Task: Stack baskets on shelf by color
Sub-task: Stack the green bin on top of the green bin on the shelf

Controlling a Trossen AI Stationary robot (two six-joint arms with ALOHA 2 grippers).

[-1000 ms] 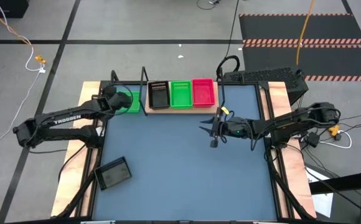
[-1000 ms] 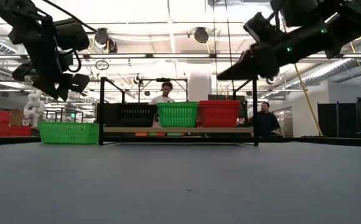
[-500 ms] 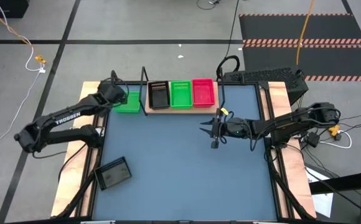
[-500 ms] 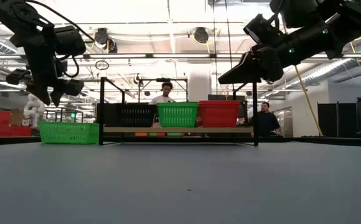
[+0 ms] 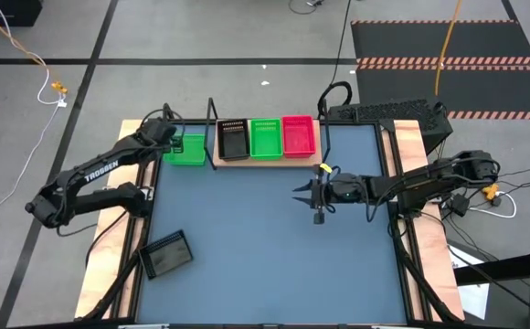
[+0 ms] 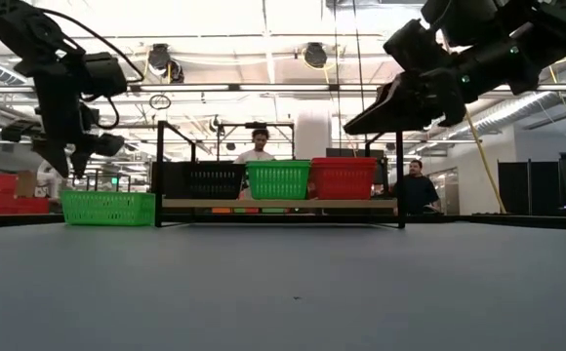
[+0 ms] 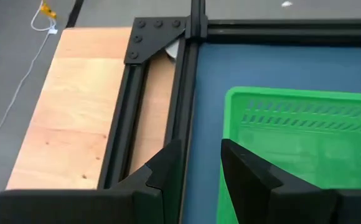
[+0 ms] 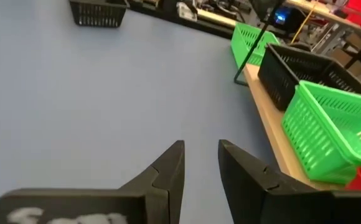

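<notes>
Up at the far left corner, the left gripper (image 5: 170, 138) hangs with its fingers (image 7: 168, 165) slightly apart and holding nothing, poised above the outer edge of a green basket (image 5: 188, 150) that sits on the tabletop (image 5: 265, 238) just left of the shelf (image 5: 265, 162). On that shelf stand a black basket (image 5: 234, 140), a second green basket (image 5: 266, 138) and a pink-red basket (image 5: 298, 135) in a row, while another black basket (image 5: 165, 255) lies well apart near the front left. Over mid-table the right gripper (image 5: 317, 196) hovers, fingers a little apart, empty.
</notes>
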